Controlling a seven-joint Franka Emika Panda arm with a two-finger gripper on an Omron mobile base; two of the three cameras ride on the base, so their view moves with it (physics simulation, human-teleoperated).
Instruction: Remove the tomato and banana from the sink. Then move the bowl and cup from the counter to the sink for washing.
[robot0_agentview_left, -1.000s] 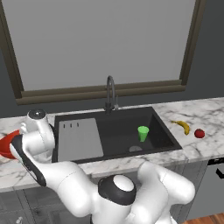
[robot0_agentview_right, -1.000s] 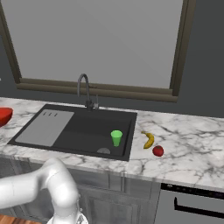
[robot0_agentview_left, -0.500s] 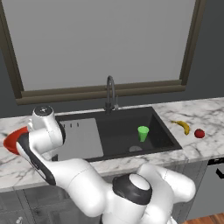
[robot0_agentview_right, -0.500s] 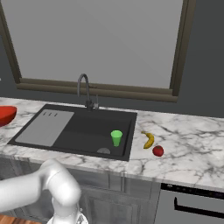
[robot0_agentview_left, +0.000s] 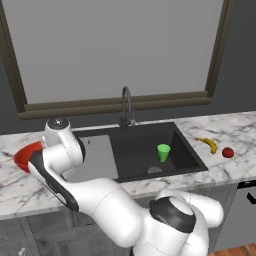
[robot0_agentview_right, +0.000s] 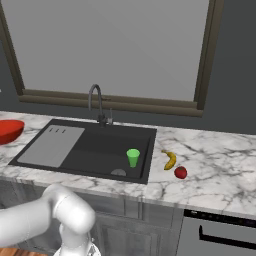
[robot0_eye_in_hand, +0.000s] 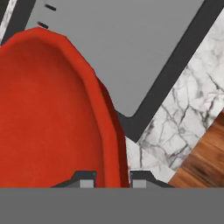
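Observation:
My gripper (robot0_eye_in_hand: 113, 179) is shut on the rim of the red bowl (robot0_eye_in_hand: 48, 113), which rises between the two fingertips (robot0_eye_in_hand: 86, 179). The bowl (robot0_agentview_left: 24, 153) hangs at the left end of the counter (robot0_agentview_left: 10, 182), just left of the sink's grey drainboard (robot0_eye_in_hand: 127, 48), partly hidden by my arm; it also shows at the left edge of the right base view (robot0_agentview_right: 9, 131). The green cup (robot0_agentview_left: 163, 152) (robot0_agentview_right: 133, 157) stands upright in the black sink (robot0_agentview_left: 135, 155) (robot0_agentview_right: 100, 147). The banana (robot0_agentview_left: 207, 144) (robot0_agentview_right: 170, 160) and the tomato (robot0_agentview_left: 228, 152) (robot0_agentview_right: 180, 172) lie on the counter right of the sink.
A dark curved faucet (robot0_agentview_left: 125, 106) (robot0_agentview_right: 96, 102) stands behind the basin, below a wide window. The counter's front edge and wooden floor (robot0_eye_in_hand: 201, 162) show past the bowl in the hand view. A drain hole (robot0_agentview_left: 154, 170) lies near the cup.
The bowl has moved right and slightly up with my gripper, toward the drainboard. The cup, banana and tomato have stayed put.

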